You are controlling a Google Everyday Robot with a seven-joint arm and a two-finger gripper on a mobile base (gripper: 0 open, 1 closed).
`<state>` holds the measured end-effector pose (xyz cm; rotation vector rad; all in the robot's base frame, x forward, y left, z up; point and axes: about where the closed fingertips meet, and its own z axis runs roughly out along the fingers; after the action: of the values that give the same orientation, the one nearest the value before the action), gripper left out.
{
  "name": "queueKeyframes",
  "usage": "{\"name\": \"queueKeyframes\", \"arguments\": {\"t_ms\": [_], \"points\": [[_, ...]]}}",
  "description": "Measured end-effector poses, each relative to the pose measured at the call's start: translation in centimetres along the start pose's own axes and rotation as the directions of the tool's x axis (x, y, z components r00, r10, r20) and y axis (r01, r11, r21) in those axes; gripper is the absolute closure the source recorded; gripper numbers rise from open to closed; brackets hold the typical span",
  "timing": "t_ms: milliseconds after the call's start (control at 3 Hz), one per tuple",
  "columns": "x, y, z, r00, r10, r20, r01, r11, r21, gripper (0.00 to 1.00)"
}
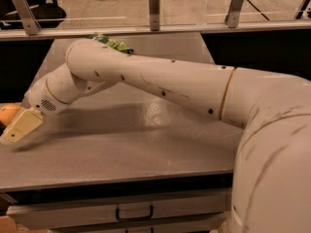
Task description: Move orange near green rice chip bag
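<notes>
The orange sits at the far left edge of the grey table, partly cut off by the frame. My gripper is low over the table right beside the orange, its cream-coloured end touching or nearly touching the fruit's right side. The green rice chip bag lies at the back of the table. Only a strip of it shows above my arm, which hides the rest.
My long white arm crosses the table from the right to the left. A glass barrier on metal posts runs behind the table. A drawer with a handle sits under the front edge.
</notes>
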<state>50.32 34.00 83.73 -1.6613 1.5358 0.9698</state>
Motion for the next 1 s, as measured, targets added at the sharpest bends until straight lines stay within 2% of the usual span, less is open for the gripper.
{"name": "queueKeyframes", "arguments": {"t_ms": [667, 1000], "points": [[-1.2, -1.0, -0.3, 0.996, 0.072, 0.050, -0.073, 0.9970, 0.025, 0.65], [-1.5, -2.3, -3.8, 0.995, 0.057, 0.084, -0.065, 0.9934, 0.095, 0.88]]}}
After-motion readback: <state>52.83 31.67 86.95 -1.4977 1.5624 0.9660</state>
